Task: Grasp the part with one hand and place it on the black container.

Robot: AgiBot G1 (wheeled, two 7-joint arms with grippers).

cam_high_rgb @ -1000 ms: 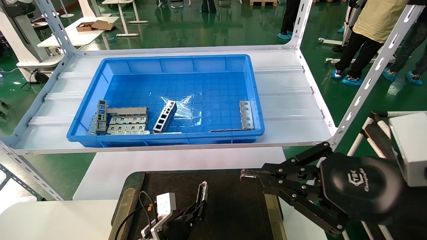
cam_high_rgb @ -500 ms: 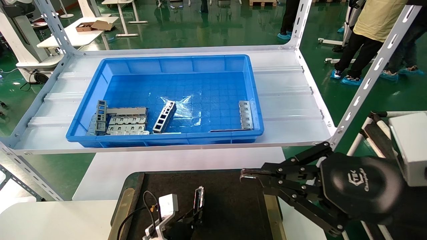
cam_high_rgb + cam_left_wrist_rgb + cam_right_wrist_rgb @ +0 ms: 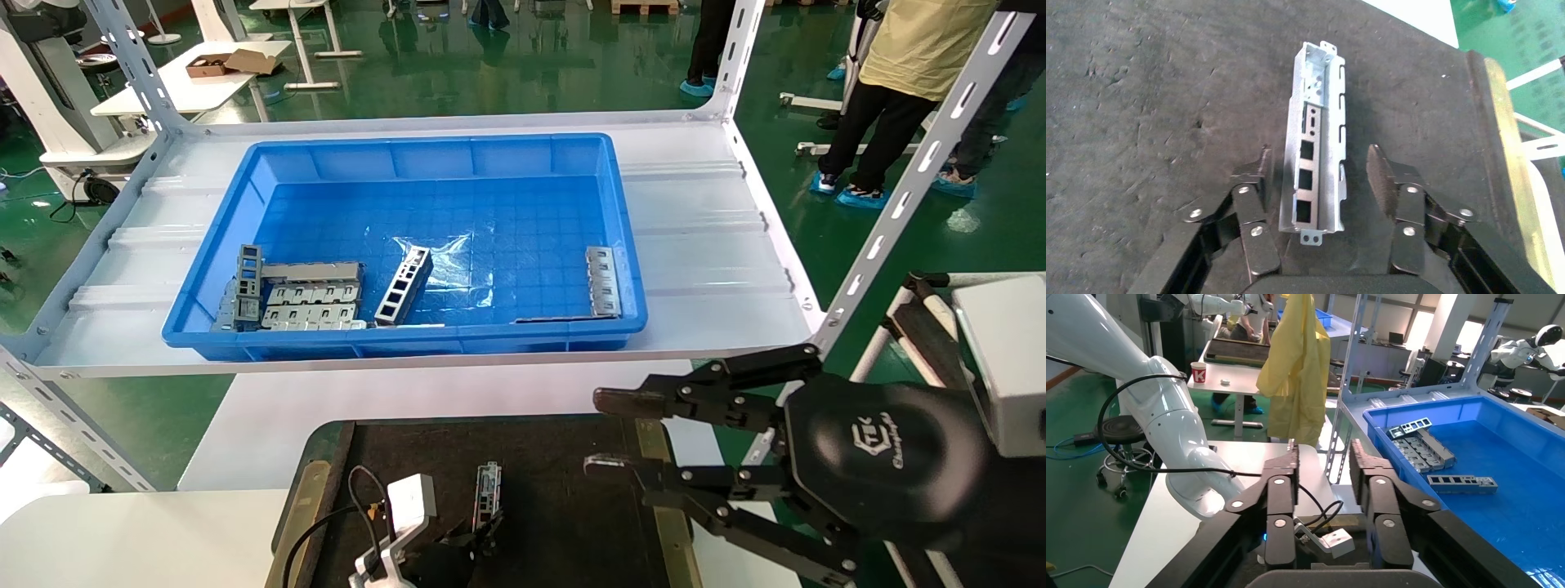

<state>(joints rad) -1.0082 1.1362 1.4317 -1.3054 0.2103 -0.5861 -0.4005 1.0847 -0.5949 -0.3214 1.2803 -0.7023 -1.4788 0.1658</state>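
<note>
One part (image 3: 1317, 138) lies flat on the black container (image 3: 1156, 98), between the spread fingers of the left hand (image 3: 1321, 177); neither finger pad touches it, so the left hand reads as released. The bar's open side is up, its long axis running straight away from the palm. Felt of the container shows on all sides of the hand; a brass-coloured strip (image 3: 1508, 153) runs along the container edge off to one side.

Right hand (image 3: 609, 433) hovers over the container's other edge, fingers parted, holding nothing.

Beyond both hands, on the shelf surface (image 3: 711, 245), the blue bin (image 3: 409, 155) holds more grey channel bars (image 3: 404, 286) and flat tabbed plates (image 3: 315, 304).

Judgement: placement of this part appears done. Left: withdraw the left hand clear without nudging the bar. More parts in the bin could follow.
</note>
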